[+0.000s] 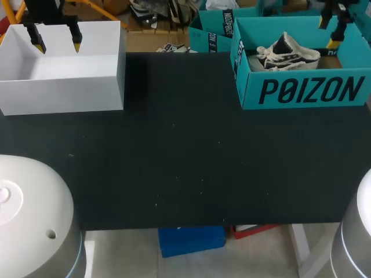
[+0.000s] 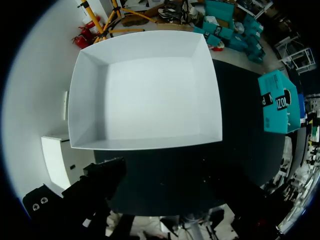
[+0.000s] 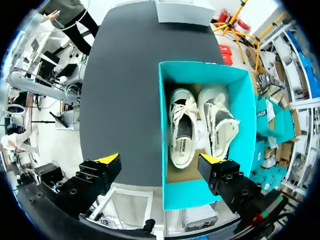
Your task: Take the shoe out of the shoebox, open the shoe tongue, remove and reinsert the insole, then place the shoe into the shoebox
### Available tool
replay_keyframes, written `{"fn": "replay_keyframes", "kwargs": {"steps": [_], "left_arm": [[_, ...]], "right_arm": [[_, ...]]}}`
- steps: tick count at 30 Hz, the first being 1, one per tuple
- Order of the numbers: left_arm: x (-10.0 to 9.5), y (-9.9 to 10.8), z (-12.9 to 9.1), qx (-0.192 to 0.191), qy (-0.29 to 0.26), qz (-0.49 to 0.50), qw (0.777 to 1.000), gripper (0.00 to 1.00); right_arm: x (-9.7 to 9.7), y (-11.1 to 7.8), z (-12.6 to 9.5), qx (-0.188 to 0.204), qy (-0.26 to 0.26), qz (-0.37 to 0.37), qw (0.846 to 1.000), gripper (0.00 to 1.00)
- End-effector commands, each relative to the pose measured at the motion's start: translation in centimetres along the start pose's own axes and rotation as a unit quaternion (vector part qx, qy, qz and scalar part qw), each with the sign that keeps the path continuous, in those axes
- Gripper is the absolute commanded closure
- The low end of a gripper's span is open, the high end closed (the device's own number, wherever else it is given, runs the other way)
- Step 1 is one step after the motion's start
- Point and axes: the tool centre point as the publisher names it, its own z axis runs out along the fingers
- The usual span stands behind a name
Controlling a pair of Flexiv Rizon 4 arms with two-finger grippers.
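Observation:
A teal shoebox (image 1: 301, 90) stands open at the table's back right. In it lie two white and dark canvas shoes, one (image 3: 182, 127) beside the other (image 3: 220, 125), laces up; the head view shows them as one bundle (image 1: 287, 52). My right gripper (image 3: 160, 160) hangs open above the box's near end, one yellow tip over the table and the other over the box's inside. In the head view the right gripper (image 1: 329, 30) is over the box's far right part. My left gripper (image 1: 57, 41) stands open above a white box (image 1: 64, 75) at the back left, holding nothing.
The white box (image 2: 145, 90) is open-topped and empty inside. The black tabletop (image 1: 185, 168) stretches between the two boxes and up to the front edge. More teal boxes (image 1: 211, 29) stand behind the table.

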Motion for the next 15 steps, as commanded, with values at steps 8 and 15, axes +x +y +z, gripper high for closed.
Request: {"fn": "replay_keyframes", "kwargs": {"steps": [8, 15], "left_arm": [[0.0, 0.1, 0.0, 0.000, -0.001, -0.001, 1.000, 0.00], [0.0, 0.1, 0.0, 0.000, -0.001, -0.001, 1.000, 0.00]], "right_arm": [[-5.2, 1.6, 3.8, 0.028, 0.007, -0.087, 0.996, 0.00], [-6.6, 1.6, 6.8, 0.029, -0.010, -0.051, 0.998, 0.02]]}}
